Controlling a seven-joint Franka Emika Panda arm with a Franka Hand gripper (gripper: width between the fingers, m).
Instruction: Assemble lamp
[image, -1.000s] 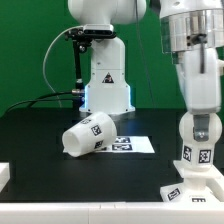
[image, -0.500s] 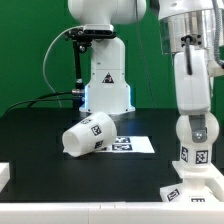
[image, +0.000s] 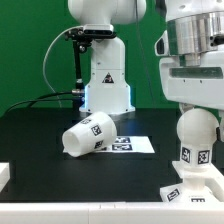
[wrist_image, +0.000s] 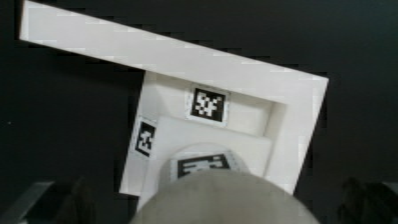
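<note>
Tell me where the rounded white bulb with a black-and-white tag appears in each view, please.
Exterior view: the rounded matte white plastic bulb stands at the exterior view's right, upright on the flat white lamp base, below the raised arm.
Wrist view: the bulb is seen from above, near the camera, over the base.
Shared landmark: the base's square black-and-white tags.

Arm still hovering at the bulb, bulb on the base, gripper open
</note>
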